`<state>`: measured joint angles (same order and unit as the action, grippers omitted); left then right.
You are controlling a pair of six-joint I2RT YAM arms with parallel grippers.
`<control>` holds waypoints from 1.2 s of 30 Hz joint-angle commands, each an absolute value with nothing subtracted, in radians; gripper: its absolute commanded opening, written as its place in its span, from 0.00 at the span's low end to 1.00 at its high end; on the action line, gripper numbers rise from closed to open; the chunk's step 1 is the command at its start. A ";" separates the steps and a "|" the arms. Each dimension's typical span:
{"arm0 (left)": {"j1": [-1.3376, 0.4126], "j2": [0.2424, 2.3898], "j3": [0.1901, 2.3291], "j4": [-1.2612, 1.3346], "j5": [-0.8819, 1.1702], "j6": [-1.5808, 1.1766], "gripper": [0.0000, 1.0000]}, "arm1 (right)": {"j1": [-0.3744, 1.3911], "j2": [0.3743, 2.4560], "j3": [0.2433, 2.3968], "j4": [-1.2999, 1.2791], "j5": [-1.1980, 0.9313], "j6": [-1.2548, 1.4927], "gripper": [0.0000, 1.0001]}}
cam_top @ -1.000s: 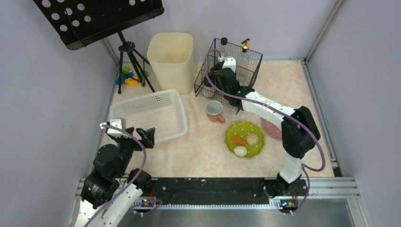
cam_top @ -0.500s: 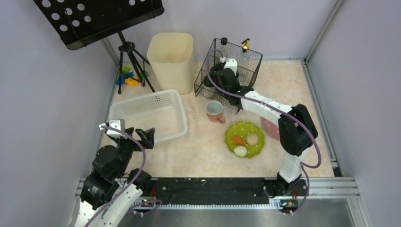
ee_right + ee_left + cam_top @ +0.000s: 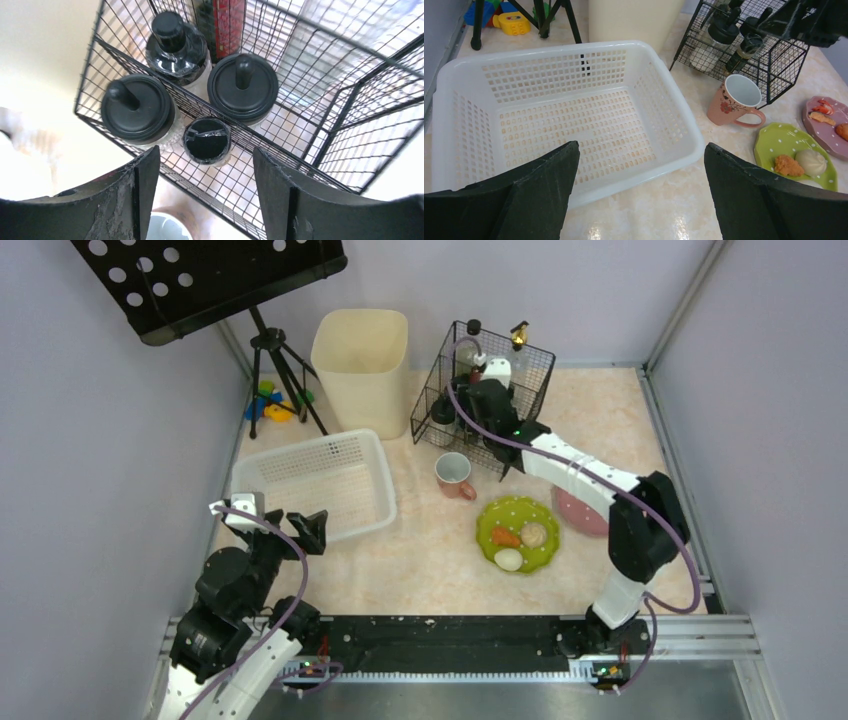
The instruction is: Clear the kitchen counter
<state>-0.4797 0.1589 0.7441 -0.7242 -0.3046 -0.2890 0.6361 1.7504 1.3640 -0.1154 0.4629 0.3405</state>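
Kitchen counter (image 3: 420, 575): basket (image 3: 318, 478), mug (image 3: 455, 476), green plate (image 3: 515, 511)

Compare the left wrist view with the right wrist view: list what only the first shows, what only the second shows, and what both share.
Only left wrist: the white basket, the green plate and the pink plate with food.
Only right wrist: a red-labelled bottle.
Both: the black wire rack, the black-lidded bottles in it, and the kitchen counter.
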 commanded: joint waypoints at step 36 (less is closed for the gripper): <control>-0.486 0.150 0.741 -0.676 -0.308 -0.288 0.99 | 0.383 1.654 1.303 -0.151 0.512 0.526 0.68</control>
